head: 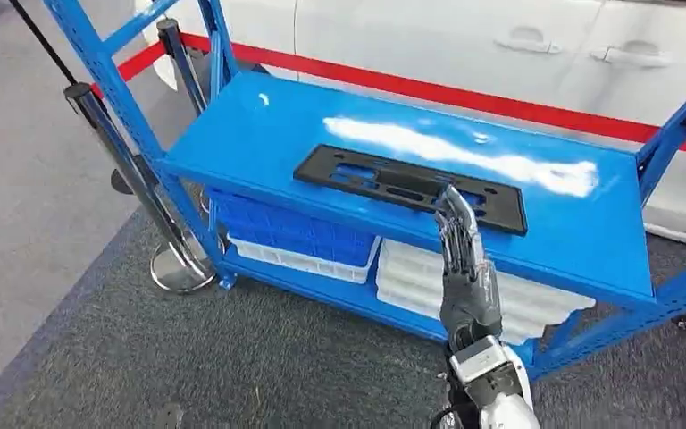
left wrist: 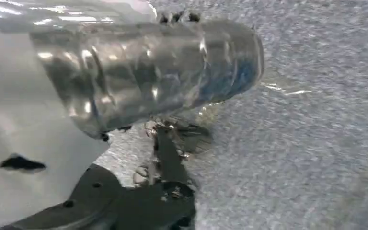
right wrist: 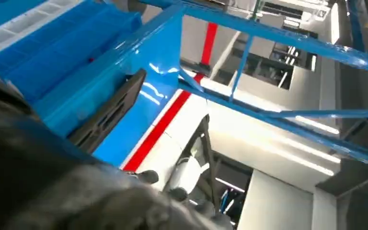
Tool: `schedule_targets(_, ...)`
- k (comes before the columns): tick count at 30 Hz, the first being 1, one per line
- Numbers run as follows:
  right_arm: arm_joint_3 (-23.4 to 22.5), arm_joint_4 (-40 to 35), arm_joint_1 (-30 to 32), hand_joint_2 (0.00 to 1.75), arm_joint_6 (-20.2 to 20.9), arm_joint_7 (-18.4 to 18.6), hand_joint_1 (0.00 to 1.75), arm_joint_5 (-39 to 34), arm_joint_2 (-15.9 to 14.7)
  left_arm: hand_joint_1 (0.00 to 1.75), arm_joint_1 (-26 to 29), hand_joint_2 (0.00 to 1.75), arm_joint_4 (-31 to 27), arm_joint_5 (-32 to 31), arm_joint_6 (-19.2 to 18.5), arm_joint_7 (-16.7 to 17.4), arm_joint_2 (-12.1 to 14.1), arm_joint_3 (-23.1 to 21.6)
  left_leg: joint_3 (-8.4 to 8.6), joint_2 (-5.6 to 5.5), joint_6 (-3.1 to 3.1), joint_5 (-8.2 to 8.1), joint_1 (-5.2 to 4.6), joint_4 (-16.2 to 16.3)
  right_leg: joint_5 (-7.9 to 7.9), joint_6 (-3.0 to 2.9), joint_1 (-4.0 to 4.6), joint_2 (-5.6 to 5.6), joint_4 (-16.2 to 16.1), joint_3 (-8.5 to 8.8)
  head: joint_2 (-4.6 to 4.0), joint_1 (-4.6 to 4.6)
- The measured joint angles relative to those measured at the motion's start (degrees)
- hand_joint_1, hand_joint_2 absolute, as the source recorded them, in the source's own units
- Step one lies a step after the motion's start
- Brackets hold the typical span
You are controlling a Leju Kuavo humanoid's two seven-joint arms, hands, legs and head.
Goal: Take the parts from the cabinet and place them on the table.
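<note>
A flat black slotted part (head: pixel 411 187) lies on the top shelf of the blue cabinet (head: pixel 259 134), near the shelf's front edge. My right hand (head: pixel 464 268) reaches up from below with its fingers stretched out straight. The fingertips (head: pixel 454 202) are over the part's near edge, and nothing is in the hand. In the right wrist view the hand is a dark blur (right wrist: pixel 52 191) close to the part (right wrist: pixel 108 115), which lies on the blue shelf (right wrist: pixel 158 76).
The lower shelf holds a blue crate (head: pixel 286 228) and stacked white trays (head: pixel 429 277). A steel stanchion post (head: pixel 129 165) with a round base (head: pixel 179 266) stands at the cabinet's left. A white car (head: pixel 500 45) is behind it. Grey carpet (head: pixel 232 357) lies in front.
</note>
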Motion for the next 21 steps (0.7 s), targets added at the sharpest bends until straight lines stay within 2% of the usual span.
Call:
schedule_targets(2,0.0,0.1,0.0,0.0,0.2,-0.4,0.0,0.0,0.1,0.0,0.4,0.0,0.0,0.2,0.1,0.0,0.0,0.0,0.4,1.15,0.71,-0.27,-0.26,0.1,0.08,0.83,0.0,1.24,-0.7,0.35,0.0,-0.04)
schedule_targets(3,0.0,0.1,0.0,0.0,0.3,-0.4,0.0,-0.2,0.1,0.0,0.4,0.0,0.0,0.3,0.2,-0.1,0.0,0.0,0.87,1.89,1.26,0.03,0.33,-0.6,-0.34,1.12,-0.05,1.35,-0.4,0.3,0.0,-0.07)
schedule_targets(4,0.0,0.2,-0.2,0.0,0.4,-0.5,0.0,-0.3,0.1,0.0,0.3,0.0,0.0,0.3,0.4,-0.1,0.0,0.0,1.25,2.4,1.57,0.03,0.27,-0.9,-1.22,1.15,0.0,-0.39,1.0,-0.39,0.0,0.06)
schedule_targets(5,0.0,0.4,-0.6,0.0,0.6,-0.7,0.0,-0.6,0.1,0.0,0.1,0.0,0.0,0.3,0.5,-0.3,0.0,0.0,1.48,2.97,1.98,-0.15,0.19,-1.0,-3.47,1.16,0.28,-1.73,5.3,-2.42,0.0,0.42)
schedule_targets(7,0.0,0.8,-1.1,0.0,0.7,-1.0,0.0,-1.3,0.3,0.0,0.1,0.0,0.0,0.6,0.8,-0.7,0.0,0.0,1.8,4.14,2.51,-0.5,-0.21,-1.0,-6.84,1.2,0.4,-2.33,14.6,-7.33,0.0,0.35)
schedule_targets(8,0.0,1.1,-1.0,0.0,0.7,-1.2,0.0,-1.4,0.4,0.0,0.0,0.0,0.0,0.7,0.8,-0.7,0.0,0.0,2.0,4.59,2.69,-0.72,-0.4,-1.0,-7.1,1.11,0.4,-2.38,17.2,-8.89,0.0,0.31)
schedule_targets(9,0.0,1.3,-1.0,0.0,0.7,-1.2,0.0,-1.5,0.4,0.0,0.1,0.0,0.0,0.7,0.8,-0.7,0.0,0.0,2.37,4.81,2.74,-0.97,-0.6,-0.9,-5.94,0.94,0.42,-2.4,17.1,-9.22,0.0,0.35)
schedule_targets(10,0.0,1.5,-1.1,0.0,0.7,-1.3,0.0,-1.6,0.4,0.0,0.0,0.0,0.0,0.9,0.8,-0.7,0.0,0.0,2.74,4.84,2.69,-1.24,-0.69,-0.9,-4.04,0.7,0.53,-2.43,14.8,-8.35,0.0,0.35)
schedule_targets(12,0.0,1.9,-1.2,0.0,0.4,-1.4,0.0,-1.7,0.5,0.0,-0.1,0.0,0.0,0.7,0.8,-0.9,-0.1,0.0,3.67,5.1,2.58,-1.83,-0.85,-0.9,1.44,-0.12,0.86,-2.52,5.0,-3.7,0.0,0.35)
schedule_targets(13,0.0,2.1,-1.3,0.0,0.1,-1.4,0.0,-1.7,0.5,0.0,-0.1,0.0,0.0,0.5,0.8,-1.0,-0.3,0.0,3.81,5.13,2.42,-2.06,-0.81,-0.9,2.04,-0.71,1.23,-2.95,1.5,-2.22,0.0,0.35)
schedule_targets(14,0.0,2.1,-1.4,0.0,-0.6,-1.4,0.0,-1.7,0.5,0.0,-0.3,0.0,0.0,0.0,0.7,-1.3,-0.4,0.0,3.67,5.02,1.98,-2.46,-1.46,-0.5,1.34,-0.76,1.49,-3.03,0.0,-1.2,0.0,0.39)
schedule_targets(17,0.0,2.1,-1.2,0.0,-2.4,-1.4,0.0,-1.7,0.5,0.0,-0.3,0.0,0.0,-1.2,0.8,-2.6,-0.4,0.0,3.88,5.15,1.25,-2.23,-1.21,-1.2,1.2,-1.03,1.68,-2.85,0.0,-1.14,0.0,0.37)
schedule_targets(18,0.0,1.8,-1.2,0.0,-2.5,-1.2,0.0,-1.7,0.5,0.0,-0.3,0.0,0.0,-1.2,1.1,-3.1,-0.4,0.0,3.96,5.19,0.99,-2.52,-1.26,-1.1,1.48,-1.42,0.99,-2.74,-0.8,-0.8,0.0,0.39)
schedule_targets(19,0.0,1.6,-1.1,0.0,-2.4,-1.1,0.0,-1.9,0.5,0.0,-0.3,0.0,0.0,-1.1,1.4,-3.6,-0.5,0.0,3.59,4.87,0.75,-3.16,-1.04,-0.3,1.58,-1.55,0.87,-2.73,-1.0,-0.42,0.0,0.31)
schedule_targets(20,0.0,1.1,-1.2,0.0,-2.1,-0.9,0.0,-2.5,0.4,0.0,-0.3,0.0,0.0,-0.5,1.9,-4.1,-0.6,0.0,2.31,4.59,0.45,-5.1,-1.06,2.7,1.54,-1.83,0.76,-2.76,-1.2,-0.18,0.0,0.02)
schedule_targets(21,0.0,1.0,-1.3,0.0,-1.5,-0.7,0.0,-3.2,0.4,0.0,-0.3,0.0,0.0,0.3,2.1,-4.2,-0.6,0.0,0.06,4.55,0.15,-7.19,-0.93,7.3,1.46,-1.98,0.76,-2.74,-1.2,-0.15,0.0,-0.02)
